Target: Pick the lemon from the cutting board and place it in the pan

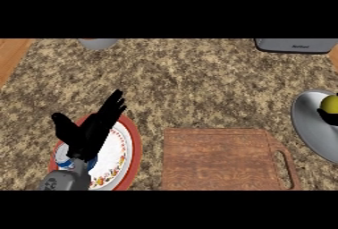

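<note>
The yellow lemon (330,103) is at the view's right edge, over the grey pan (305,127), and the frame cuts part of it off. A small black part of my right hand (328,117) shows just below the lemon, touching it; the rest of that hand is out of view. The wooden cutting board (224,159) lies at centre right with nothing on it, its handle slot towards the pan. My left hand (92,129) is open at the lower left, fingers pointing up, resting above a plate.
A white plate with a red rim (130,145) lies under my left hand. A grey appliance (295,45) stands at the back right and a grey vessel (99,43) at the back left. Speckled counter stretches between them.
</note>
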Motion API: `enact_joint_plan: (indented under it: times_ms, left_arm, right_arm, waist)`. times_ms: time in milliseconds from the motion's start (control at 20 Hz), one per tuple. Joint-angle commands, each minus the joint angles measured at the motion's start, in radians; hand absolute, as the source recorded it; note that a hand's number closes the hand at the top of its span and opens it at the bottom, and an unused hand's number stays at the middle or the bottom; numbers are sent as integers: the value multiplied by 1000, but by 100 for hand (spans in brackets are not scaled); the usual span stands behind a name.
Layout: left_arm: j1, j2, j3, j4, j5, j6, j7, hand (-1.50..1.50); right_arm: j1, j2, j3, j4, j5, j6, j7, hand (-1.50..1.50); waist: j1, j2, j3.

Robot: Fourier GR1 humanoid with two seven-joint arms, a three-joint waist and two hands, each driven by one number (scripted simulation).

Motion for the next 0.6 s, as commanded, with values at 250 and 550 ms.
enact_joint_plan:
  times_ms: [250,550]
  left_arm:
    - [12,-14,0,28,-8,-2,-26,0]
    - [25,-10,-7,-26,-15,9,-3,0]
  right_arm:
    - [-80,0,-121,126,-132,165,-192,-150]
    - [-82,-55,-266,165,-297,386,-269,-150]
  waist:
    - [-8,3,5]
    - [-13,-3,4]
